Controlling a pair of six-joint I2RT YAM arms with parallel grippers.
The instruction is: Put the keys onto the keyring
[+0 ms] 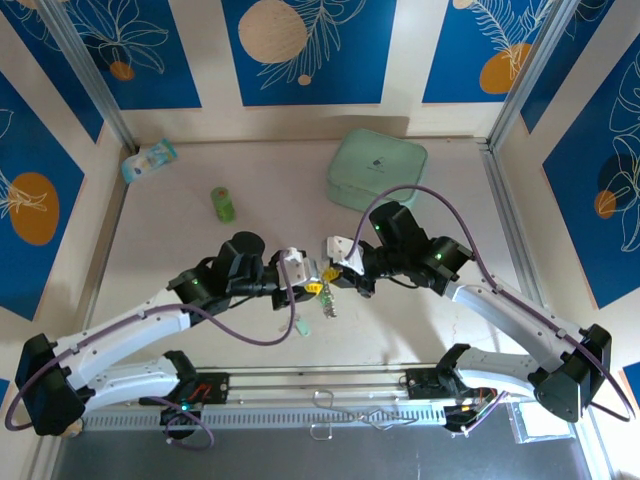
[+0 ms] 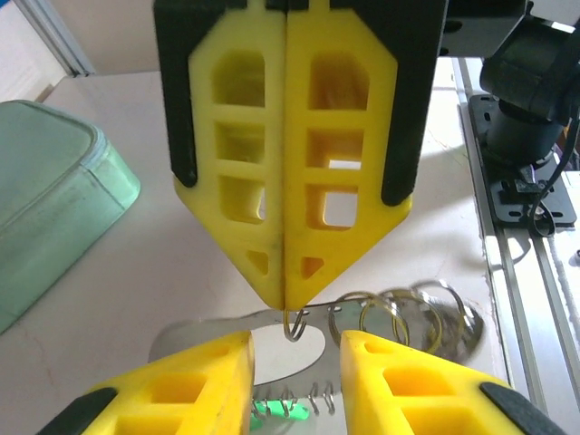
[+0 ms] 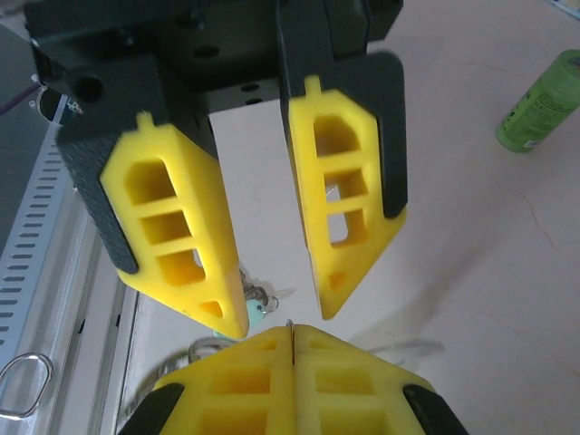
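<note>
My right gripper (image 3: 290, 332) is shut on a thin wire bend of the keyring (image 2: 294, 327), which pokes out below its tips (image 2: 287, 302). My left gripper (image 2: 294, 338) faces it tip to tip, its jaws apart on either side of that bend and touching nothing. Several silver split rings (image 2: 403, 315) hang in a row just beyond. A bright green part by the keyring shows under the jaws, and one key head (image 3: 255, 314) shows beside a left fingertip (image 3: 220, 308). From above, both grippers meet over mid-table, the keyring (image 1: 326, 301) hanging below them.
A mint-green rounded case (image 1: 375, 168) lies at the back right. An upright green cylinder (image 1: 223, 204) stands at the back left, with a pale packet (image 1: 148, 160) in the far left corner. A metal rail (image 1: 320, 385) runs along the near edge.
</note>
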